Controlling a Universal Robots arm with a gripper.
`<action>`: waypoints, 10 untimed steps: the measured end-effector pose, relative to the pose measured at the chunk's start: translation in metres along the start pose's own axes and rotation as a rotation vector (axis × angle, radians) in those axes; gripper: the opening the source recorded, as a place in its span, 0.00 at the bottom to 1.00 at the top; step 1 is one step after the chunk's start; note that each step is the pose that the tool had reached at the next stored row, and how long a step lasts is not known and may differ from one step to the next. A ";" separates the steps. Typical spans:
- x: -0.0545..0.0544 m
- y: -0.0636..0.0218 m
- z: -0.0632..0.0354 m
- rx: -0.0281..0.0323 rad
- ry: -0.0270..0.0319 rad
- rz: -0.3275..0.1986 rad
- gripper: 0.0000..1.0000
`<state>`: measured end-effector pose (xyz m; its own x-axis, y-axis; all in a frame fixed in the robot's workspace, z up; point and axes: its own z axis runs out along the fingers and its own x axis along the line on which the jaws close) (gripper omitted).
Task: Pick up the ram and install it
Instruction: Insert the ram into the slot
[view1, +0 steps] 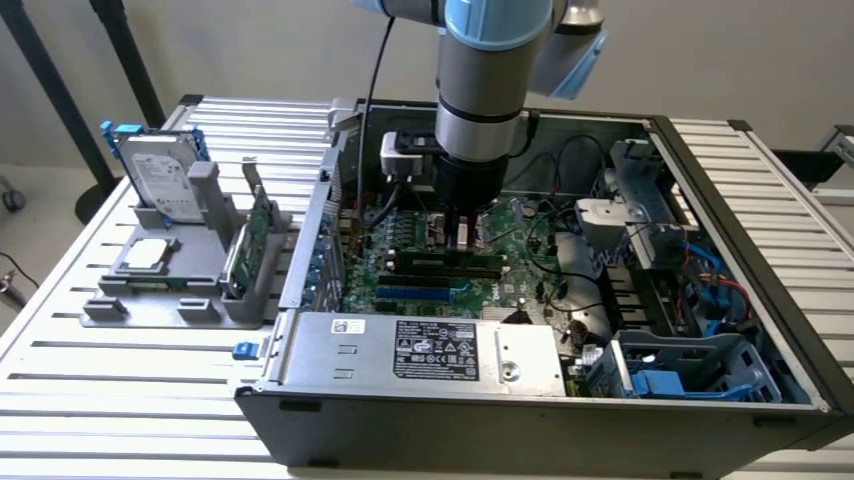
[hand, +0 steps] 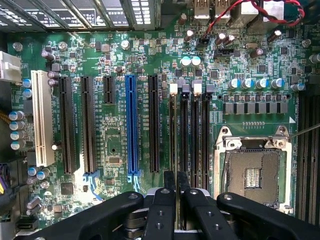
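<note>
Ram (hand: 176, 150) stands on edge between the fingertips of the gripper (hand: 176, 192), whose jaws pinch its thin upper edge. It hangs lengthwise over the memory slots (hand: 195, 135) beside the CPU socket (hand: 252, 175), probably so it can seat straight down. In the exterior view, the arm (view1: 481, 90) reaches vertically into the open computer case (view1: 747, 250), above the motherboard (view1: 414, 260).

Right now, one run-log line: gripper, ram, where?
gripper: shut on ram | ram: edge-on between fingers, over the slots | slots: beside CPU socket | arm: inside open PC case
</note>
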<state>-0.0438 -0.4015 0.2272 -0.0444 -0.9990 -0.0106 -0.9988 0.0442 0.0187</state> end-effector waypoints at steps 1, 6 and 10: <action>0.000 0.0000 0.0000 0.0000 0.0000 -0.001 0.14; 0.000 0.0000 0.0001 0.0000 -0.0001 -0.008 0.14; 0.000 0.0000 0.0000 -0.0001 0.0002 -0.010 0.14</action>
<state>-0.0439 -0.4012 0.2272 -0.0348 -0.9993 -0.0106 -0.9992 0.0346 0.0187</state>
